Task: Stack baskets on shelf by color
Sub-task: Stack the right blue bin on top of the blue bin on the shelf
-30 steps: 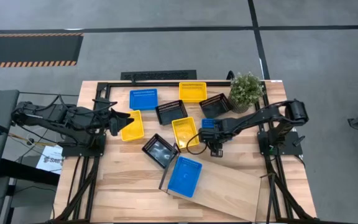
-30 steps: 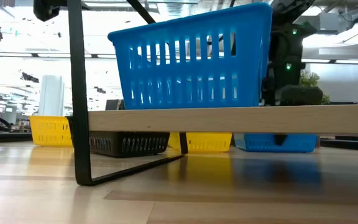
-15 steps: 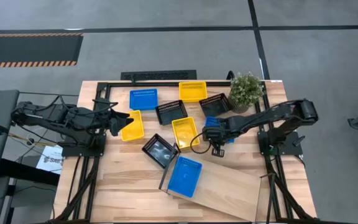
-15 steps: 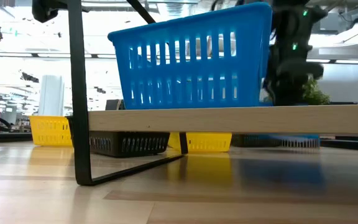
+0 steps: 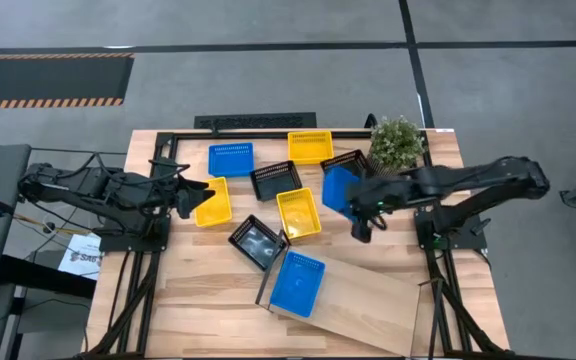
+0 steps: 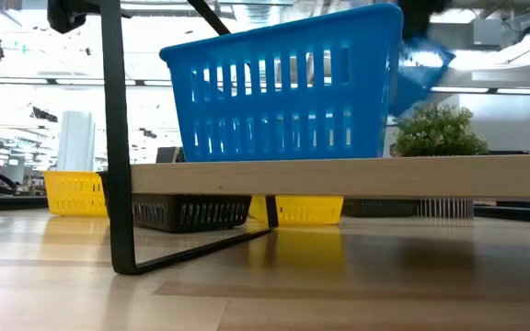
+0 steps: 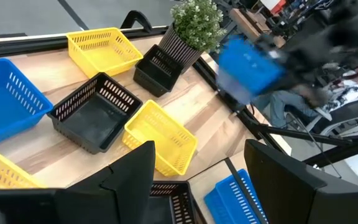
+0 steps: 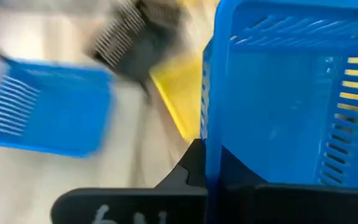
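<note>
- Blue basket (image 5: pixel 338 188) is hanging tipped on edge above the table, near the potted plant (image 5: pixel 396 143), with the right gripper (image 5: pixel 353 198) clenching its wall.
- Another blue basket (image 5: pixel 297 283) is sitting on the shelf (image 5: pixel 368 305).
- Left gripper (image 5: pixel 190 196) is waiting partly open beside a yellow basket (image 5: pixel 212 203).

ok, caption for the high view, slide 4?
Right pincer lifts a blue basket clear of the table; another blue basket sits on the shelf.

Grey floor (image 5: pixel 268 85) w/ black seams; hazard-striped mat (image 5: pixel 48 78) at left
</note>
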Controlling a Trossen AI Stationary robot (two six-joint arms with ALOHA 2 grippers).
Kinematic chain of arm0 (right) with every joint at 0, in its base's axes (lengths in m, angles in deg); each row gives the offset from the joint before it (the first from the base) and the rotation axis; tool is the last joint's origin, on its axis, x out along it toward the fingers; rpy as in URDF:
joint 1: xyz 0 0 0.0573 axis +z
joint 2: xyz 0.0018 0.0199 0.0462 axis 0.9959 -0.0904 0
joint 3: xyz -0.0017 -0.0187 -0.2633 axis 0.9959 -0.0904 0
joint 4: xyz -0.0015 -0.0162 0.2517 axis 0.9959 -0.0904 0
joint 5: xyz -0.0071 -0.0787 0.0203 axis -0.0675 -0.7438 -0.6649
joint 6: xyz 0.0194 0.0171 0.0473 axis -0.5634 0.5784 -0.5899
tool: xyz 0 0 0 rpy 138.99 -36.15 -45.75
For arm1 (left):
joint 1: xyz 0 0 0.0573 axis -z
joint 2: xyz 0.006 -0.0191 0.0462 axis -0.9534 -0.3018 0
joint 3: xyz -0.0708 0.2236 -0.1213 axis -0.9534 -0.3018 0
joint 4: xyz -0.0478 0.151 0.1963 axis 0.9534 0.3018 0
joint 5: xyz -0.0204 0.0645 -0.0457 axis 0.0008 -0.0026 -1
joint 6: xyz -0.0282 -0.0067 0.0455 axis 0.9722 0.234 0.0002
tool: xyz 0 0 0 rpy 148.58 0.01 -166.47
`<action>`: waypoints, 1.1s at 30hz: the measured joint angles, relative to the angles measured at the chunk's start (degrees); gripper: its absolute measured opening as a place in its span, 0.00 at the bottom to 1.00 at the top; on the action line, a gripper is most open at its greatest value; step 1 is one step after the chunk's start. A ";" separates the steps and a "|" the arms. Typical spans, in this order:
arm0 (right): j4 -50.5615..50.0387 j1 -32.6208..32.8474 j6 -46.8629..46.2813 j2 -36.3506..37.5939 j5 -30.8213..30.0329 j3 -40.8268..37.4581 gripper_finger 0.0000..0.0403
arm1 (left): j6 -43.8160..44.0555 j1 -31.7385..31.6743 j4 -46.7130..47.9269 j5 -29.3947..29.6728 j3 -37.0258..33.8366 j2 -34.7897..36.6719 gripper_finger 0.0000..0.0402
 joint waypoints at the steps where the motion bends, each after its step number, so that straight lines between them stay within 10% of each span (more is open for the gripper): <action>1: 0.45 1.28 2.27 0.05 0.02 1.62 0.01 | 0.00 -0.02 0.13 0.00 0.00 -0.02 0.59; 13: -5.81 15.70 38.20 -13.10 0.08 16.85 0.01 | 0.00 -0.02 1.59 0.00 0.00 -0.01 0.59; 33: -8.79 23.90 50.36 -36.22 -1.27 29.26 0.02 | 0.00 0.00 3.37 -0.07 0.00 0.00 0.59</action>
